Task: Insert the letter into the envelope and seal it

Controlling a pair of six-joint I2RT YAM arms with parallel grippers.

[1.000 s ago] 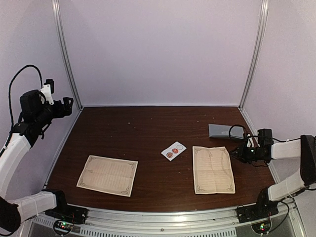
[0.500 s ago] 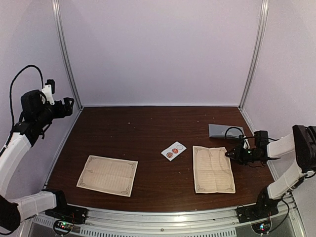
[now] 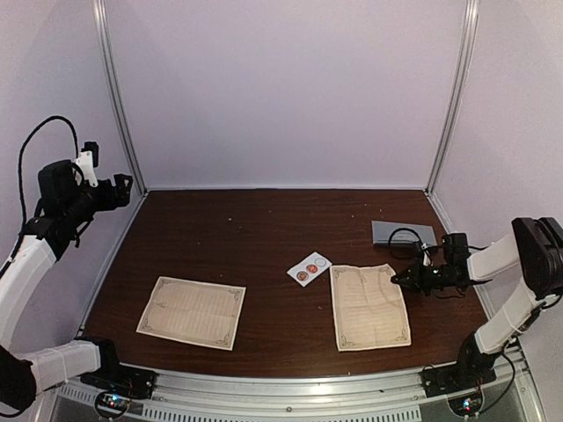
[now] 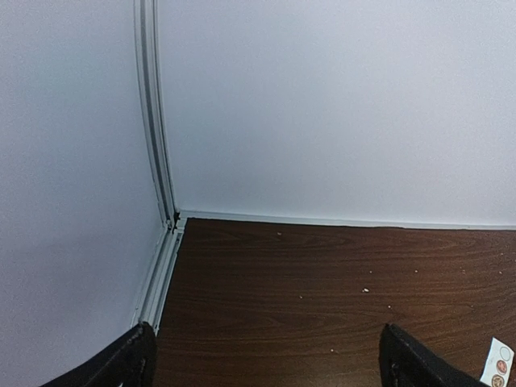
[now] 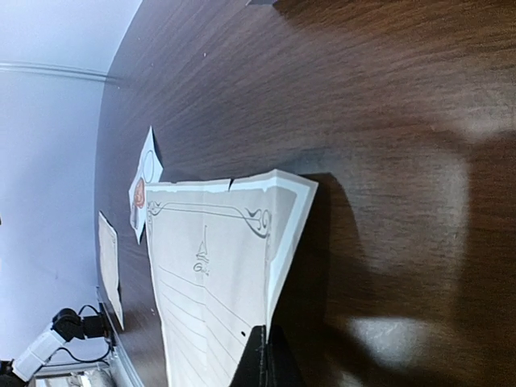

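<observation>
A cream letter sheet (image 3: 368, 305) with a printed border lies right of centre on the brown table. My right gripper (image 3: 403, 280) is shut on its right edge and lifts that edge slightly. In the right wrist view the letter (image 5: 214, 274) rises up to my closed fingers (image 5: 266, 355). The grey-blue envelope (image 3: 398, 233) lies flat at the back right, behind the right gripper. A second cream sheet (image 3: 192, 311) lies at the front left. My left gripper (image 3: 123, 186) is open and empty, held high by the left wall; its fingertips (image 4: 133, 359) show over bare table.
A small white card with red round stickers (image 3: 309, 268) lies at the centre, just left of the letter's far corner; it also shows in the right wrist view (image 5: 143, 181) and the left wrist view (image 4: 498, 364). White walls (image 3: 281, 88) enclose the table.
My right gripper has moved left, closed on the letter's right edge and dragged the sheet a little to the left. The left arm has not moved.
</observation>
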